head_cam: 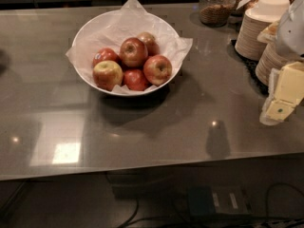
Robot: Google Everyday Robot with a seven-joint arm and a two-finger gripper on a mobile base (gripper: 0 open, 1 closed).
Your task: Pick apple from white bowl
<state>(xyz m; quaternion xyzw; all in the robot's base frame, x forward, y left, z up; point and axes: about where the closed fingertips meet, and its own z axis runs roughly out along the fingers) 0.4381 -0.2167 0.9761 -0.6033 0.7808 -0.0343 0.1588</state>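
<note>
The white bowl, lined with crinkled white paper, stands on the grey counter at the upper middle. It holds several apples. The red-orange apple with pale yellow streaks around its stem lies at the bowl's right front. A yellow-green apple lies at the left front, a small all-red one between them, and a darker red one on top. My gripper hangs at the right edge of the view above the counter, well to the right of the bowl and apart from it.
Stacks of beige paper bowls stand on a black mat at the back right, close behind the gripper. A glass jar stands at the back. The counter's front edge runs across below, with cables underneath.
</note>
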